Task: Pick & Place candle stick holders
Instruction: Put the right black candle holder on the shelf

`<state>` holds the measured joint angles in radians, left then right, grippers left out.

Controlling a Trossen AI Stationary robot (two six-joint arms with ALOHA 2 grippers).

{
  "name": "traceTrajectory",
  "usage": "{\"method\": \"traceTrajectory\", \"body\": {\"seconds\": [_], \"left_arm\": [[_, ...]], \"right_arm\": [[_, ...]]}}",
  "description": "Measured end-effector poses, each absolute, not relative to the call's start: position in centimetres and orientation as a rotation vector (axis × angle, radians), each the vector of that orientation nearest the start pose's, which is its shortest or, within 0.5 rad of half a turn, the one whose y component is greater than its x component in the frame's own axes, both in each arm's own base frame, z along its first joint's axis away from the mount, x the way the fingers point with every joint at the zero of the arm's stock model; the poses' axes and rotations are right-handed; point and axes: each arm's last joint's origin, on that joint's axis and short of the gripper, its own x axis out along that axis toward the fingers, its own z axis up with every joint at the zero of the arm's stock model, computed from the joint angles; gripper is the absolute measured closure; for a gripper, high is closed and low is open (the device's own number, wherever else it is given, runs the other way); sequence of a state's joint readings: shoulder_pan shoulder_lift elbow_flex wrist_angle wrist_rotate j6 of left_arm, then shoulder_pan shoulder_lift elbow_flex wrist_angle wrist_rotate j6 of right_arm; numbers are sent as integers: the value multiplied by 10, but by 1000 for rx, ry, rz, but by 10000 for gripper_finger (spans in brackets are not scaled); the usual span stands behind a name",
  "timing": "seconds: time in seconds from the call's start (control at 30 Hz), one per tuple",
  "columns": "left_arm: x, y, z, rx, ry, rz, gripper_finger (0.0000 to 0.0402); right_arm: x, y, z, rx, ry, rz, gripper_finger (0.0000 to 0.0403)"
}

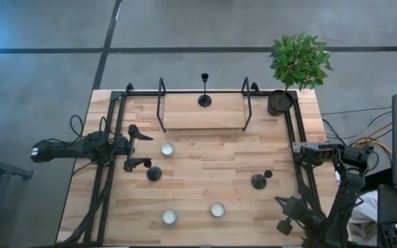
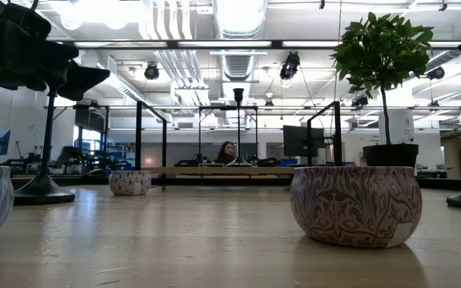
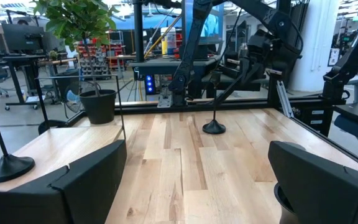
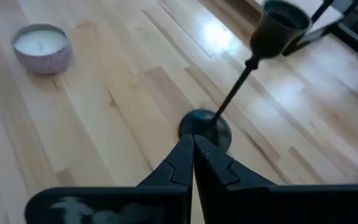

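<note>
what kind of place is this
Probably a robotics lab in an open-plan workshop: a wooden table with two arms mounted, exposed ceiling ducts, and desks with monitors behind.

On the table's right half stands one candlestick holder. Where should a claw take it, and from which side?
Grip that candlestick holder by its thin stem, about midway up, coming in level from the table's right edge. It stands upright, its flat base offers little purchase, and the right claw, now shut, faces it.
</note>
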<state>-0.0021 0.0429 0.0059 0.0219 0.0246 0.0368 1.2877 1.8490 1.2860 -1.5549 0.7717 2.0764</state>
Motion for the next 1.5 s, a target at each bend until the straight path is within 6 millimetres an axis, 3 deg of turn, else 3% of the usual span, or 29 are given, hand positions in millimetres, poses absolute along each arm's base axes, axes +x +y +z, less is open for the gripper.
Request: {"method": "traceTrajectory", "body": {"seconds": [0.33, 0.67, 0.87, 1.5], "left_arm": [[100, -1, 164, 37, 15, -27, 3], [100, -1, 164, 37, 15, -28, 3], [100, -1, 164, 37, 15, -28, 3], [100, -1, 164, 37, 15, -28, 3]], "right_arm": [[95, 252, 201, 137, 721, -643, 385], [86, 222, 183, 151, 723, -620, 278], [87, 213, 174, 123, 699, -623, 237], [108, 194, 161, 135, 631, -695, 229]]}}
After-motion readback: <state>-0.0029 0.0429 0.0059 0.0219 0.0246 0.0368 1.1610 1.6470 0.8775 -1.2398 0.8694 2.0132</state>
